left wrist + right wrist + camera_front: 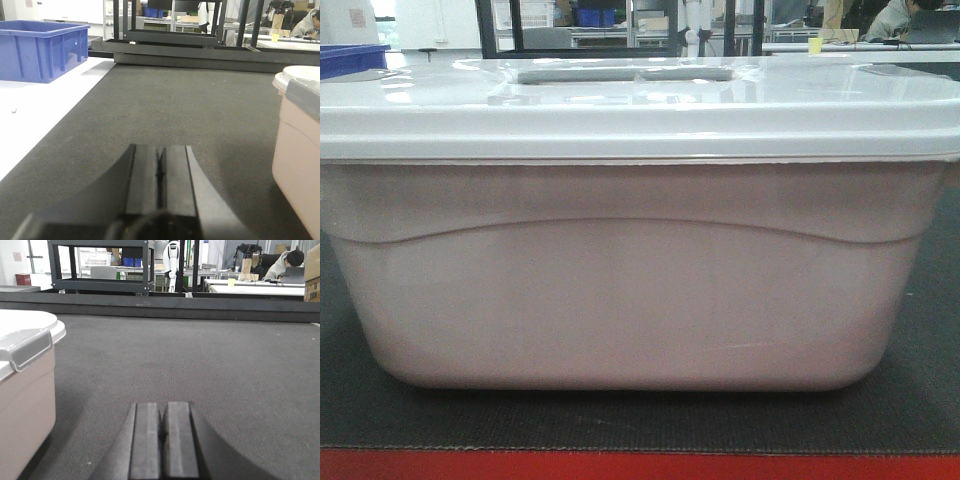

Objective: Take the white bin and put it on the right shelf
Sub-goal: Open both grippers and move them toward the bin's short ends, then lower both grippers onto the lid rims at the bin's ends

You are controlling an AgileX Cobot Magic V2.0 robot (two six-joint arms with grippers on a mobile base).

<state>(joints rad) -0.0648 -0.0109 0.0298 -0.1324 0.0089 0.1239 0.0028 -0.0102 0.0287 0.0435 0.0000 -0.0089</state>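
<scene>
Dark mat (210, 370), black shelving cart (100, 270), white tables (255, 288) behind.

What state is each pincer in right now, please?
Left pincer: closed, empty, left of the white bin.
Right pincer: closed, empty, right of the bin.

Your left gripper (159, 152) sits at the bottom of the view, just over the dark mat (170, 105), its two black fingers pressed flat together with nothing between them. The white bin (300, 165) stands on the mat at the right edge, lid (295, 75) on, apart from the gripper. A blue plastic bin (40, 47) rests on the white surface (30, 115) at upper left.
</scene>
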